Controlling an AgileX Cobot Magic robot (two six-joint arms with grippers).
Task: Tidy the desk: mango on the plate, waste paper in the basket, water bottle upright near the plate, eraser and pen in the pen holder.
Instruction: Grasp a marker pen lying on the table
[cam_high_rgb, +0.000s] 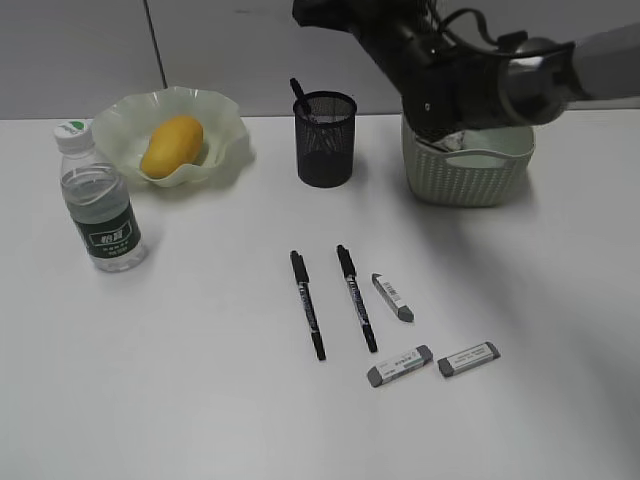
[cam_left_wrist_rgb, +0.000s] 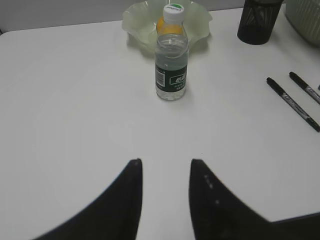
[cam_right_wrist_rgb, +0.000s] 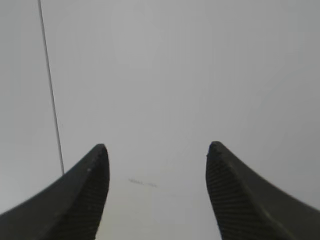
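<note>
The mango lies in the wavy green plate. Beside the plate, the water bottle stands upright. A pen stands in the black mesh pen holder. Two pens and three erasers lie on the desk. A white creased scrap, apparently the waste paper, shows in the basket under my right arm. My right gripper is open and empty, facing the wall. My left gripper is partly closed and empty above bare desk, well short of the bottle.
In the left wrist view the plate sits behind the bottle, the pen holder and basket at top right, and both pens at the right edge. The grey wall rises behind the desk.
</note>
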